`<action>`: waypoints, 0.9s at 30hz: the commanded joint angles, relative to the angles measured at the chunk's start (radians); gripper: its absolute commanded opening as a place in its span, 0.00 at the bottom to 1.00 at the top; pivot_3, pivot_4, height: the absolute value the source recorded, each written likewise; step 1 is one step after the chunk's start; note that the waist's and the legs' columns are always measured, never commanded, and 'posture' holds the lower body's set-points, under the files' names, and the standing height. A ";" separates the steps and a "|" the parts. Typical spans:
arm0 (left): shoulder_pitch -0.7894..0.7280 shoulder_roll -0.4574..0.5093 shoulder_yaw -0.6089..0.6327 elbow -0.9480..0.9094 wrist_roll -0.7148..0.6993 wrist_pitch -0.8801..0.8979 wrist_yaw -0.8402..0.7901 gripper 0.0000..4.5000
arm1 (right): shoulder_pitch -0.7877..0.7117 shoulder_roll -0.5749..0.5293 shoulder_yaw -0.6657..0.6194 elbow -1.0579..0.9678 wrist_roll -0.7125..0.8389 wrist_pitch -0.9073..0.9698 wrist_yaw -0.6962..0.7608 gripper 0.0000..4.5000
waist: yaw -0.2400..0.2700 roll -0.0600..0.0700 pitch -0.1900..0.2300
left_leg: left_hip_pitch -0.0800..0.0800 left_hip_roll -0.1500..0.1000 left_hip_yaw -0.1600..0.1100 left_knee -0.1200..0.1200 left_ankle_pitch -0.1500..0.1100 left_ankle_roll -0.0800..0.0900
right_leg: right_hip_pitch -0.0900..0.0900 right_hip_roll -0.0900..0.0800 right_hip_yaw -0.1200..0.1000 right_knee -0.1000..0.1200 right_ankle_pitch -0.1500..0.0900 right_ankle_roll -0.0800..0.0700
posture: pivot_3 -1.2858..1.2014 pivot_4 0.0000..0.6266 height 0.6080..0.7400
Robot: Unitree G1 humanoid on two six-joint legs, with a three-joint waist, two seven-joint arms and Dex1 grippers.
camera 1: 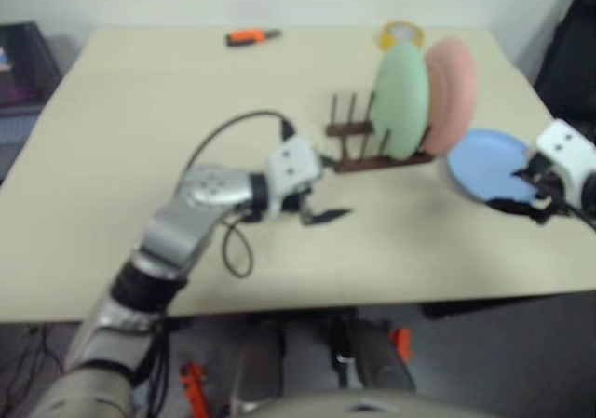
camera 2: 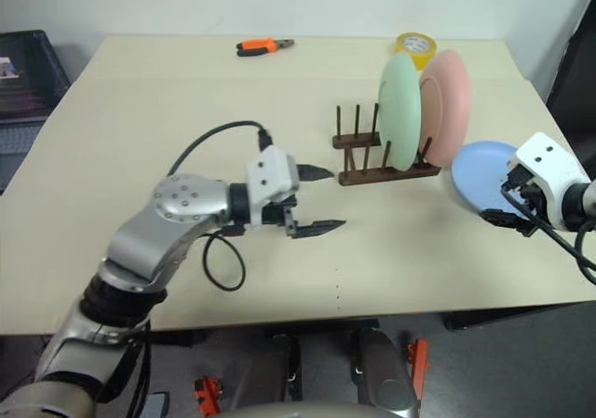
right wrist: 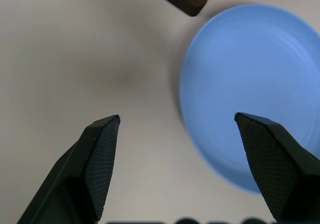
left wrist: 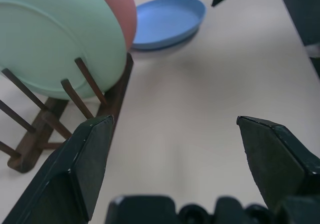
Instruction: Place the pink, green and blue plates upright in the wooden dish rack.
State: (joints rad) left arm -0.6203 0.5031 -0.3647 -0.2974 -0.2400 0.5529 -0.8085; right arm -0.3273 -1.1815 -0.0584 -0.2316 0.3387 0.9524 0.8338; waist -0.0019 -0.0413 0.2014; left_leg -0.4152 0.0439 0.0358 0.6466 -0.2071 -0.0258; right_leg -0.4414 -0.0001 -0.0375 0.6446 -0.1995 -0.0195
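The left gripper (camera 2: 317, 198) hangs over the table (camera 2: 140, 101) with its fingers spread wide and empty, pointing at the wooden dish rack (camera 2: 386, 168) just ahead. The green plate (camera 2: 400, 111) and the pink plate (camera 2: 445, 101) stand upright in that rack, at its far end from the gripper. The right gripper (right wrist: 177, 126), fingers likewise apart and empty, hovers above the near edge of the blue plate (camera 2: 480, 176), which lies flat beside the rack
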 commanded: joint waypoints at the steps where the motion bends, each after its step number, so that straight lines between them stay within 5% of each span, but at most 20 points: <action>1: -0.034 -0.043 -0.047 0.016 0.081 -0.043 0.043 0.97 | -0.013 0.020 0.034 0.027 -0.055 -0.042 -0.031 0.89 | -0.001 0.000 0.000 | -0.001 0.000 0.000 0.000 0.000 0.000 | -0.001 0.000 0.000 0.000 0.001 0.001 | 0.52 0.24 1.00; 15: -0.031 -0.099 -0.034 0.046 0.130 -0.052 0.052 0.97 | -0.044 0.209 0.180 0.191 -0.246 -0.120 -0.156 0.89 | -0.002 0.001 0.000 | 0.000 0.000 0.000 0.000 0.000 0.000 | 0.000 0.000 0.000 0.001 0.001 0.001 | 0.52 0.24 1.00; 19: -0.030 -0.101 -0.015 0.059 0.128 -0.057 0.055 0.97 | -0.042 0.223 0.181 0.173 -0.251 -0.105 -0.139 0.69 | -0.002 0.001 -0.001 | 0.000 0.000 0.000 0.000 0.000 0.000 | 0.001 0.000 0.000 0.001 0.001 0.001 | 0.52 0.24 1.00; 27: -0.044 -0.126 -0.011 0.073 0.126 -0.066 0.042 0.97 | -0.038 0.230 0.197 0.170 -0.265 -0.116 -0.123 0.03 | -0.001 0.000 -0.001 | 0.000 -0.001 0.000 0.001 0.000 0.000 | 0.001 0.000 0.000 0.001 0.001 0.002 | 0.52 0.24 1.00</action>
State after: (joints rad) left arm -0.6407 0.3875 -0.3896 -0.2166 -0.1132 0.5129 -0.7596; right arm -0.3712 -0.9568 0.1385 -0.0582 0.0783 0.8355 0.6996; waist -0.0025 -0.0408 0.2003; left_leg -0.4152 0.0434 0.0356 0.6478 -0.2069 -0.0257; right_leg -0.4402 0.0000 -0.0371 0.6455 -0.1985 -0.0176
